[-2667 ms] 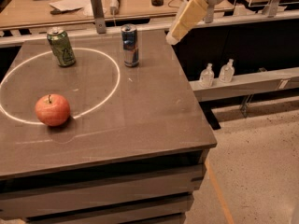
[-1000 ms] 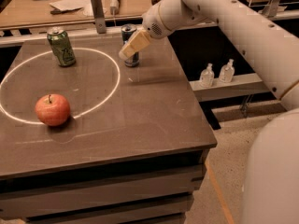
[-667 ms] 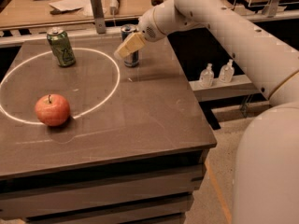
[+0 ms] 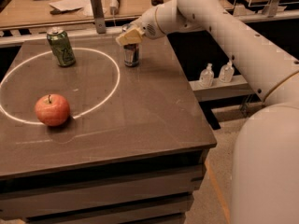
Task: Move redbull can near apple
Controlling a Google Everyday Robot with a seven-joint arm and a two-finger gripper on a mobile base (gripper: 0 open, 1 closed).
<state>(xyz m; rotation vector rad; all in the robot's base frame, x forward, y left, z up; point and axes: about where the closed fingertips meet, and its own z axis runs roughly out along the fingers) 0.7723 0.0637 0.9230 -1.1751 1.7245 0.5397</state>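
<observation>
The redbull can [image 4: 131, 56] stands upright on the dark table [image 4: 154, 120], near its far edge and just outside a white circle line. Its top is hidden behind my gripper [image 4: 129, 35], which sits right over the can's upper part, with the white arm reaching in from the right. The red-orange apple [image 4: 52, 110] lies at the front left of the circle, well apart from the can.
A wider green can [image 4: 61, 47] stands at the far left inside the circle line [image 4: 110, 90]. Two small bottles [image 4: 206, 75] sit on a low shelf right of the table. A cluttered bench [image 4: 70, 3] runs behind. The table's right edge drops to the floor.
My gripper has come down and leftward from above the table's right back corner onto the top of the redbull can. The cans and the apple have not moved.
</observation>
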